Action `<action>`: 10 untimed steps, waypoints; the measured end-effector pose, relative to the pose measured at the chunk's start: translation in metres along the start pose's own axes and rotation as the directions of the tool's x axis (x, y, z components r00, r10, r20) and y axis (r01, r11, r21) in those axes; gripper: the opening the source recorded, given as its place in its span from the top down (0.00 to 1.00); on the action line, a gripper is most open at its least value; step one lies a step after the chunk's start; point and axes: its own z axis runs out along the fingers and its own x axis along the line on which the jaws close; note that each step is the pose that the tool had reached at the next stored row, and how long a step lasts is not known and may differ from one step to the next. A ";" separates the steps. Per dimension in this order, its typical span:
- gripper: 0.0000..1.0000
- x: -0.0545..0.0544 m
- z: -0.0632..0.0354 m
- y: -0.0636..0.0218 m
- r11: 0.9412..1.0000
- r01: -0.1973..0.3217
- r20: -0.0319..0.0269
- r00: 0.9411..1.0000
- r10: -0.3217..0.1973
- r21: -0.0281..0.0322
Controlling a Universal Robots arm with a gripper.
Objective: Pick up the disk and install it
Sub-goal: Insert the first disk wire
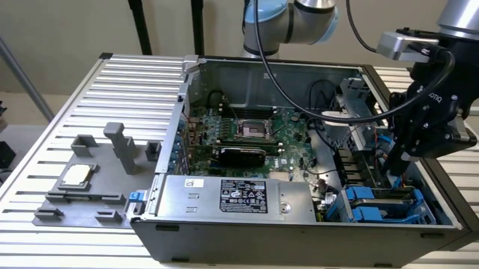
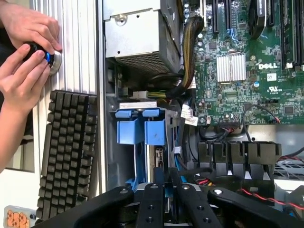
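The disk stands on edge in the drive bay at the case's front corner; its bright blue rails and a strip of silver metal are visible. In the exterior view the disk sits low at the exterior view's right, inside the open computer case. My gripper reaches down near it, its black fingers drawn close together behind the disk's thin silver edge. From the exterior view my gripper hangs just above the blue rails, its fingertips partly hidden behind them.
The motherboard fills the case floor. A silver box with a black label lies along the front wall. Cables crowd the bay. Outside the case, a person's hands hold a round knob beside a keyboard. A grey fixture plate carries a small chip.
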 end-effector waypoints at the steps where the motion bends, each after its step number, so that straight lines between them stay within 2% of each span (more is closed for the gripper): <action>1: 0.84 0.000 0.0001 0.0013 1.000 0.003 0.007 1.000 -0.003 0.001; 4: 0.84 0.001 0.0006 0.0046 1.000 0.011 0.028 1.000 -0.011 0.003; 7: 0.84 0.002 0.0012 0.0081 1.000 0.017 0.044 0.999 -0.017 0.007; 9: 0.84 0.005 0.0019 0.0103 1.000 0.017 0.052 0.998 -0.018 0.012; 10: 0.84 0.006 0.0027 0.0112 1.000 0.015 0.055 0.998 -0.016 0.019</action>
